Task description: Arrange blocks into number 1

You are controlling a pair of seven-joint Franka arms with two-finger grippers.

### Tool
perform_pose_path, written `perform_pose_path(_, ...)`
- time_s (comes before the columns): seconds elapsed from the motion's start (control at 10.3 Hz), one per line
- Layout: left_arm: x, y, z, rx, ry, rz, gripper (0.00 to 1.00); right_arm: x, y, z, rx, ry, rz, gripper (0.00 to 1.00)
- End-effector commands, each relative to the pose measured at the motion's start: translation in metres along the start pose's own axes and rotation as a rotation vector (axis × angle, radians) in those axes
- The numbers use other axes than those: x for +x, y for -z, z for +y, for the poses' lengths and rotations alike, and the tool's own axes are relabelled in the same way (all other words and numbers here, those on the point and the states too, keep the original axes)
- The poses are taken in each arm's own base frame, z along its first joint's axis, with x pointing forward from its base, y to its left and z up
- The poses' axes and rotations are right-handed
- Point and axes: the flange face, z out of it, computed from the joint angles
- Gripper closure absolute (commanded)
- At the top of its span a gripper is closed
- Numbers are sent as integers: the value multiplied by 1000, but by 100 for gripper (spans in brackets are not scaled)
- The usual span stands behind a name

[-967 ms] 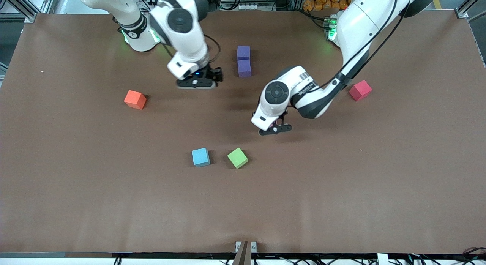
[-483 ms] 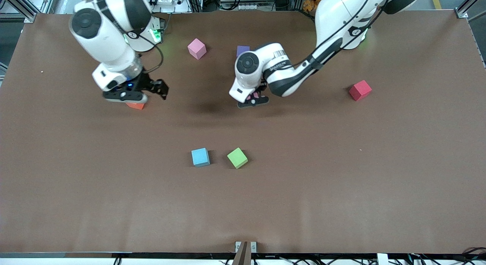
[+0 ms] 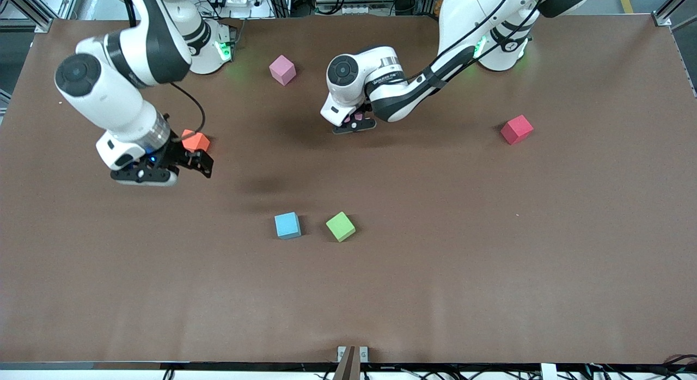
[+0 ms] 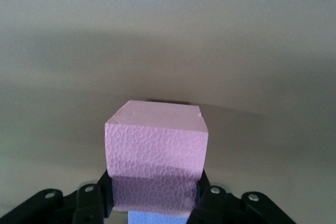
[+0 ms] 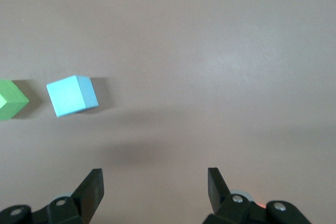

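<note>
Gripping a pink block (image 4: 156,153), the left gripper (image 3: 354,125) hides it out front; right gripper (image 5: 155,187) fingers spread.

We note the pink block (image 4: 156,150) is matte foam with a pebbled, cell-textured face; the table (image 3: 435,271) beneath it looks matte brown, smooth.
</note>
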Motion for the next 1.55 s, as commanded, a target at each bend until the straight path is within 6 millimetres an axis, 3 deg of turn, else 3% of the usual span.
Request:
perform_pose_path(0.0,-15,-3,5,-12,-5,27,100,41,-20,-46,-4,62,9,3)
perform_pose_path(0.29,-23,-8,9,-17,-17,22,100,59,-58,-97,19,110,32,0)
perform_pose_path(0.39,-22,-9,9,-14,-23,30,100,55,-76,-116,35,128,53,0)
perform_pose_path(0.58,-24,-12,9,-10,-28,27,100,53,-115,-134,70,124,50,0)
perform_pose_path(0.87,-28,-19,9,-1,-40,27,100,47,-153,-148,75,137,31,0)
perform_pose_path(0.97,-31,-20,10,3,-47,29,88,49,-159,-149,76,158,37,0)
perform_pose_path(1.06,-32,-21,10,3,-48,29,1,47,-170,-149,72,203,26,0)
perform_pose_path(1.26,-28,-11,12,-12,15,43,0,44,-183,-150,63,223,11,0)
perform_pose_path(1.45,-17,25,13,-60,44,91,0,40,-198,-162,65,236,14,0)
